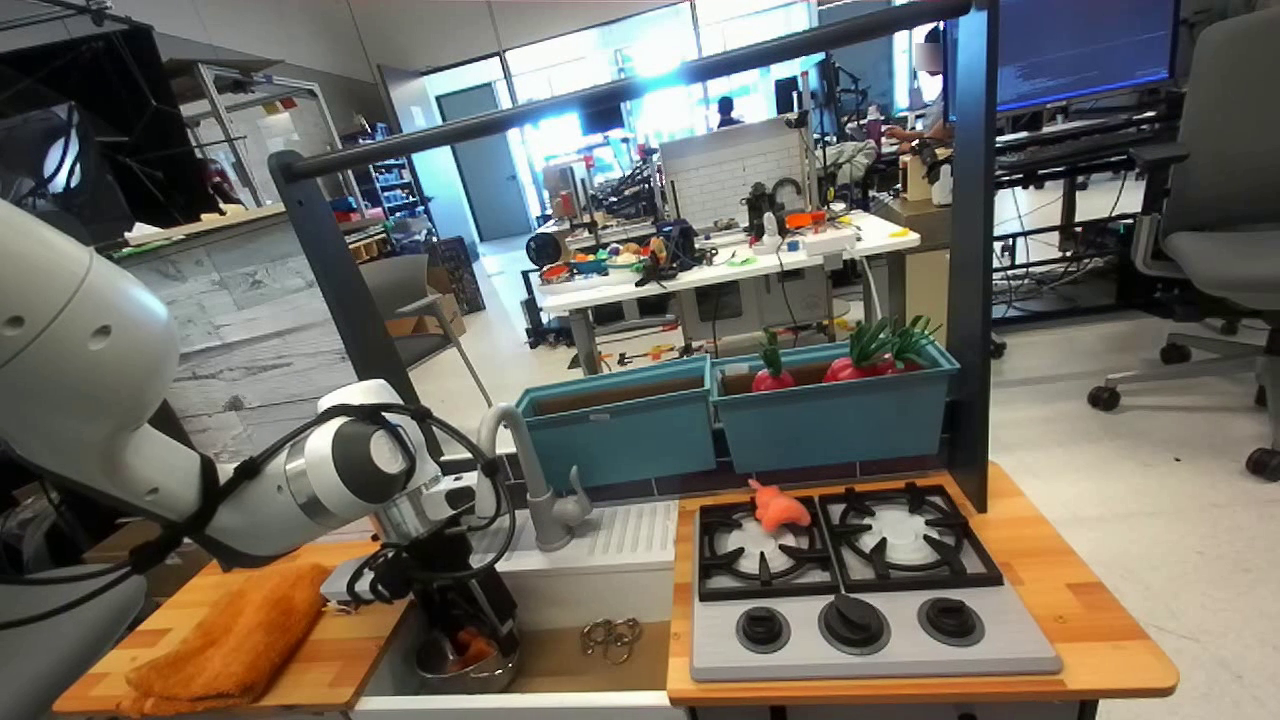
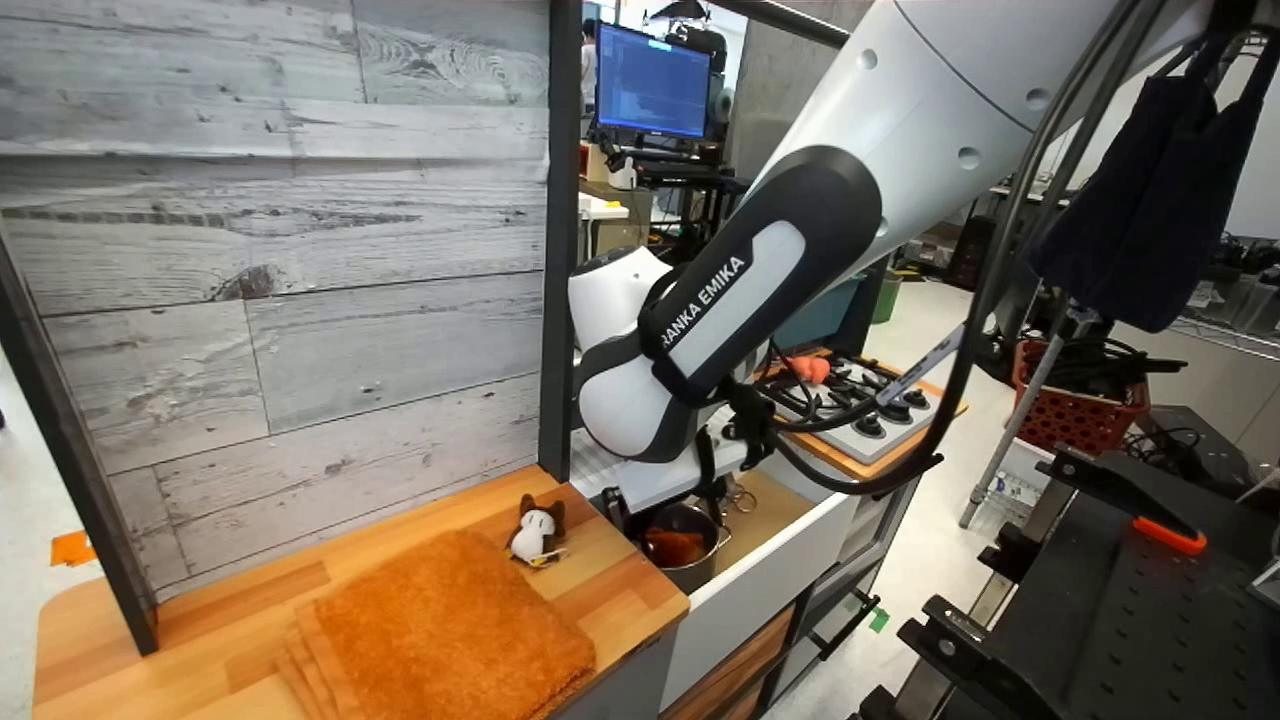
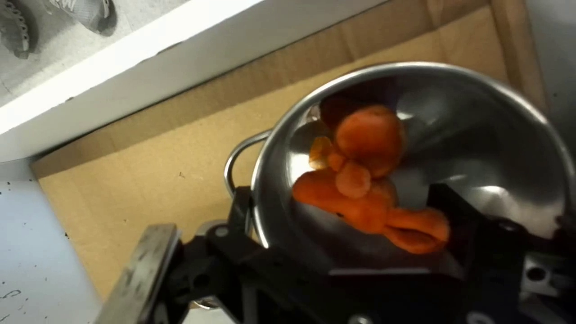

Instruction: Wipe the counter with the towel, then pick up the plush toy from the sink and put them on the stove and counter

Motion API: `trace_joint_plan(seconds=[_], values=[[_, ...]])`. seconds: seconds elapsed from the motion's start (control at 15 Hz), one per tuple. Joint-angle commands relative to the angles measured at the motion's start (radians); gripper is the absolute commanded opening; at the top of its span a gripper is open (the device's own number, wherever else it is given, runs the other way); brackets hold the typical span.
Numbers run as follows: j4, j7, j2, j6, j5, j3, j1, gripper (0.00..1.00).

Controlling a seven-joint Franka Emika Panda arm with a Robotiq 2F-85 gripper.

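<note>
Nearest the camera, the white robot arm [image 1: 260, 520] leans down over the wooden surface [image 1: 1090, 620]. At one end of that surface sits the silver-grey stove [image 1: 802, 615], close to the front edge; next comes the white sink [image 1: 600, 590], set between the surface's two parts. On the other part an orange towel [image 2: 450, 630] lies near the front edge. Above the sink, the gripper [image 3: 340, 201] has its fingers spread well apart. Under it stands a metal pot [image 3: 481, 130], by the surface's towel-side edge, with an orange plush toy [image 3: 355, 202] lying inside. A coral plush [image 1: 780, 508] rests on the stove's rear, on the grate nearest the sink; a brown-and-white plush [image 2: 537, 532] sits just beside the towel, toward the surface's rear corner by the sink. Metal rings [image 1: 612, 638] lie on the sink floor.
</note>
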Motion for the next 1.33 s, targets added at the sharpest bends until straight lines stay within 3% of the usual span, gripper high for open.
trace_joint_plan(seconds=[0.0, 0.6, 1.0, 1.27], values=[[0.019, 0.001, -0.008, -0.016, -0.017, -0.008, 0.025, 0.66], [-0.126, 0.01, -0.104, 0.031, -0.074, -0.051, 0.075, 0.01], [-0.296, 0.038, -0.199, 0.165, -0.111, -0.093, 0.138, 0.01], [-0.301, 0.049, -0.195, 0.171, -0.114, -0.088, 0.137, 0.02]])
